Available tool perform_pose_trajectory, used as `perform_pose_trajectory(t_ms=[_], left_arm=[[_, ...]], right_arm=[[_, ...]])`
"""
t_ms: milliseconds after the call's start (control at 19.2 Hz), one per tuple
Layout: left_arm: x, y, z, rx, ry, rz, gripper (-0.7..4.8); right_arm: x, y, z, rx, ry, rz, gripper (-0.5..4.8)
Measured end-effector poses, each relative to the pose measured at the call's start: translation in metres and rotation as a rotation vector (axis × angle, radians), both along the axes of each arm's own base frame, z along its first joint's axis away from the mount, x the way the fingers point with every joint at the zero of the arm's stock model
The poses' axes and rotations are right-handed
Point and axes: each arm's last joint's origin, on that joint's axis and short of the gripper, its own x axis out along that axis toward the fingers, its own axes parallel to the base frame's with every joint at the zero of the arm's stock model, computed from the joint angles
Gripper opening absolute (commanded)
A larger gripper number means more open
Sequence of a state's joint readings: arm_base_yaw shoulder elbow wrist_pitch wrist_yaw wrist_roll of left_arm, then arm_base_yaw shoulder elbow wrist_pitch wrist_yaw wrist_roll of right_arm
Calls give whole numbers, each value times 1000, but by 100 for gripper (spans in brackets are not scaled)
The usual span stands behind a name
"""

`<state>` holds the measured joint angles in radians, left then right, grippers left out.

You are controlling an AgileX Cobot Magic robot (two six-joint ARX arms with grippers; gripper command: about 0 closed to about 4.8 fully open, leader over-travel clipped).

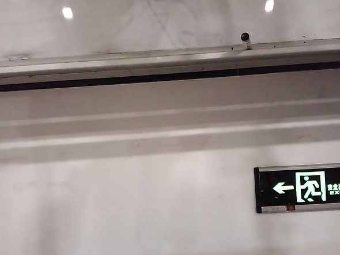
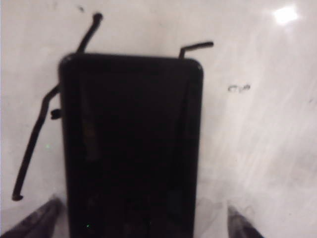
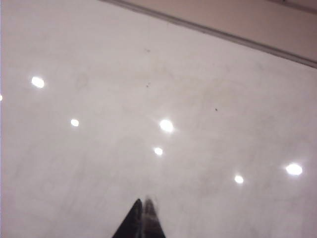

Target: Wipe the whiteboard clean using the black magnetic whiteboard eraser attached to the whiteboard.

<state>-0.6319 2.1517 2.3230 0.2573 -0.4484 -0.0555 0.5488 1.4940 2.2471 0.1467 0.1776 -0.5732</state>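
The black eraser [image 2: 131,144] fills the middle of the left wrist view and lies flat on the glossy whiteboard [image 2: 257,148]. My left gripper [image 2: 142,208] is open. Its fingers [image 2: 37,220] stand on either side of the eraser's near end, with a gap of white board on each side. Black marker strokes [image 2: 34,144] show beside and beyond the eraser. My right gripper [image 3: 143,206] is shut with nothing in it, and its tips point at a bare stretch of whiteboard [image 3: 124,89] with round light spots. Neither arm appears in the exterior view, where the whiteboard [image 1: 152,24] runs along the top.
A pale metal rail [image 1: 166,61] runs below the board, and a small black knob [image 1: 245,37] stands on it. Below that is a matte wall with a green exit sign [image 1: 306,187]. The board's frame edge [image 3: 223,33] crosses the right wrist view. A small mark [image 2: 238,88] sits beside the eraser.
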Motion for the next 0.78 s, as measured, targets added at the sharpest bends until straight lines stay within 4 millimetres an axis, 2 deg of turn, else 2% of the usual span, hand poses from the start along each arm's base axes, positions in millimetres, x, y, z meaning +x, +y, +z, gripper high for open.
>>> perform_pose_trajectory(t_ms=[261,417,626,782], left_arm=[[8,3,-5,-30,-16,-5,187],[9,4,-5,-23,-20,-19,116],[9,4,-1,57,-27,7,121],[6,9,13,161,5,20,121]], right_arm=[[-1,0,0,-3,1,1,-1],[-4,-2,1,1,-5,2,-1],[-5,-3,2,2,-7,2,-1],[-5,-3,2,2,-7,2,-1]])
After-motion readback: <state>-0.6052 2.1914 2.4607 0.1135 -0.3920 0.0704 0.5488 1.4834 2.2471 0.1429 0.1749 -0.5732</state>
